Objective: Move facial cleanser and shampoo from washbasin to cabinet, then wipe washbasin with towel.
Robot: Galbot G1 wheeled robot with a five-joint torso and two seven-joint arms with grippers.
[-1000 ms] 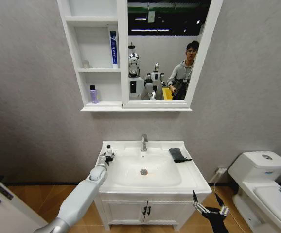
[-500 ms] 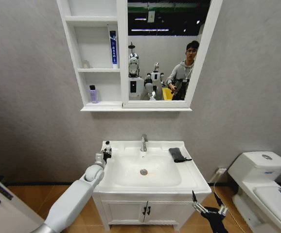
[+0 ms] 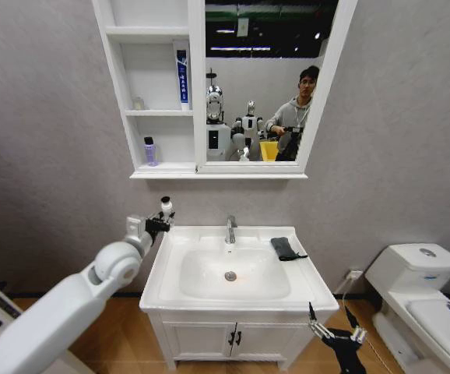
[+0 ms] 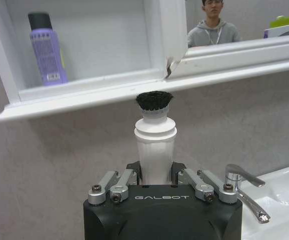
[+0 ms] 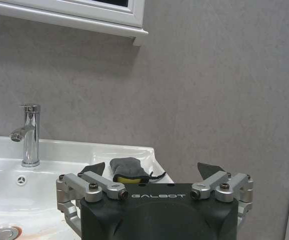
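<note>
I have the left gripper (image 3: 161, 220) clamped on the small white dark-capped bottle (image 4: 155, 141), upright above the white ceramic washbasin's (image 3: 170, 292) rear left corner, below the white wall cabinet's (image 3: 159, 168) bottom shelf where the purple bottle (image 3: 150, 151) stands. Right gripper (image 3: 335, 328) hangs spread and empty off the front right corner; the dark grey folded towel (image 3: 286, 248) lies at the rear right, ready for wiping.

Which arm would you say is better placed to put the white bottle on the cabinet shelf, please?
Left, most likely. The left gripper already holds the white bottle raised below the cabinet shelf with the purple bottle. The right gripper hangs low, open, in front of the washbasin.
</note>
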